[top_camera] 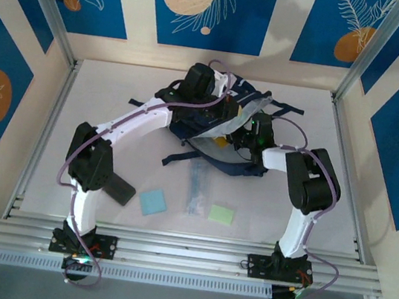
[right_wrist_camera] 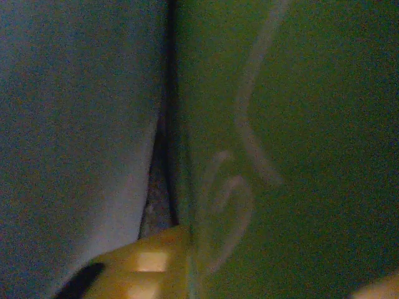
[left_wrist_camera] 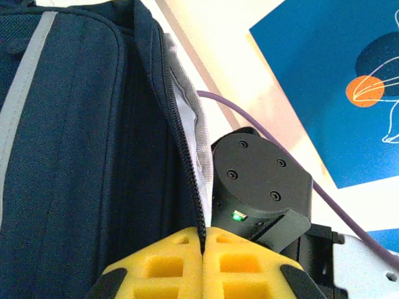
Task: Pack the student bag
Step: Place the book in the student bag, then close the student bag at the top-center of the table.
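The student bag (top_camera: 220, 162) lies at the back middle of the table, dark navy, its mouth held apart. In the left wrist view the student bag (left_wrist_camera: 81, 156) shows a grey stripe and a black zipper edge (left_wrist_camera: 181, 149). My left gripper (left_wrist_camera: 204, 240) is shut on that zipper edge. My right gripper (top_camera: 250, 138) reaches down into the bag's mouth. Inside it is dark. A flat green thing with a pale swirl (right_wrist_camera: 287, 156) stands between the jaws of my right gripper (right_wrist_camera: 196, 243), against the left fingertip (right_wrist_camera: 149, 261). Whether it is gripped is unclear.
On the table in front of the bag lie a blue pad (top_camera: 152, 203), a green pad (top_camera: 221, 214) and a clear packet (top_camera: 197, 187). A black flat object (top_camera: 120, 190) lies beside the left arm. The right arm's black wrist housing (left_wrist_camera: 259, 180) sits close to my left fingers.
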Controlling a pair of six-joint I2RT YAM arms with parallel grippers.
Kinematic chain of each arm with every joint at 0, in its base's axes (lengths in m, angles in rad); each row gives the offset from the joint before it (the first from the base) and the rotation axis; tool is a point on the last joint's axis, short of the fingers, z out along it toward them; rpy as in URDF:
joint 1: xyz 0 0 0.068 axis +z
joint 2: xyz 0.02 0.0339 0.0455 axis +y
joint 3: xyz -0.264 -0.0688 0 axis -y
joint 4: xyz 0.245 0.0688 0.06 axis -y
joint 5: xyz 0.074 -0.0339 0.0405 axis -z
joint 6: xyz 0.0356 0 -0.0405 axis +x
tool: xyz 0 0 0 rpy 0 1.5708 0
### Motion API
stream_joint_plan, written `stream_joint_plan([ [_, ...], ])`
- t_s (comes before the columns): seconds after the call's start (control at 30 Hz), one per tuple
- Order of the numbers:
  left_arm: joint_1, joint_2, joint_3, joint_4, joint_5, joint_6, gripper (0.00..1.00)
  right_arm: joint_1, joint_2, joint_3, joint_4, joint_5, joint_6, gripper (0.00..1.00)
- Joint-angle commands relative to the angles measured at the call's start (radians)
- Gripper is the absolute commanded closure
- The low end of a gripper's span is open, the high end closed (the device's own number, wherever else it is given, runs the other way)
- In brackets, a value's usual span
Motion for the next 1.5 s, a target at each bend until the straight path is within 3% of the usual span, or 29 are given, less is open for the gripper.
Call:
stream_joint_plan([
  [0.0,-0.004,-0.051,-0.008,0.091,-0.008,0.013,1.00,-0.025,-0.057,-0.025,-0.019,-0.044,0.012,0.69],
  [0.07,-0.002,-0.036,-0.012,0.096,-0.013,0.011,1.00,-0.040,-0.132,-0.067,-0.112,-0.043,-0.034,0.59],
  [0.2,-0.002,0.005,-0.015,0.108,-0.017,0.005,1.00,-0.063,-0.338,-0.097,-0.504,0.035,-0.239,0.42],
  [0.43,-0.005,0.073,-0.052,0.165,0.007,-0.047,1.00,-0.112,-0.670,-0.156,-0.978,0.196,-0.484,0.22],
  [0.5,-0.005,0.070,-0.076,0.186,0.011,-0.063,0.83,-0.123,-0.750,-0.162,-1.050,0.219,-0.520,0.13],
  [0.53,-0.005,0.061,-0.093,0.197,0.010,-0.065,0.73,-0.127,-0.788,-0.162,-1.077,0.227,-0.534,0.03],
  [0.57,-0.004,0.049,-0.110,0.207,0.008,-0.064,0.63,-0.128,-0.817,-0.157,-1.097,0.227,-0.543,0.01],
  [0.63,0.005,0.013,-0.165,0.222,-0.005,-0.064,0.41,-0.132,-0.868,-0.143,-1.124,0.220,-0.554,0.01],
  [0.77,0.048,-0.095,-0.323,0.284,-0.031,-0.087,0.29,-0.133,-0.912,-0.126,-1.111,0.170,-0.535,0.01],
  [0.87,0.105,-0.181,-0.488,0.344,-0.079,-0.118,0.28,-0.115,-0.906,-0.128,-1.055,0.128,-0.508,0.01],
  [1.13,0.292,-0.279,-0.855,0.486,-0.173,-0.246,0.27,0.027,-0.800,-0.132,-0.994,0.204,-0.447,0.01],
  [1.27,0.328,-0.251,-0.920,0.544,-0.217,-0.276,0.27,0.082,-0.746,-0.160,-0.965,0.267,-0.417,0.01],
  [1.47,0.330,-0.127,-0.884,0.681,-0.204,-0.347,0.27,0.102,-0.698,-0.207,-0.896,0.314,-0.388,0.02],
])
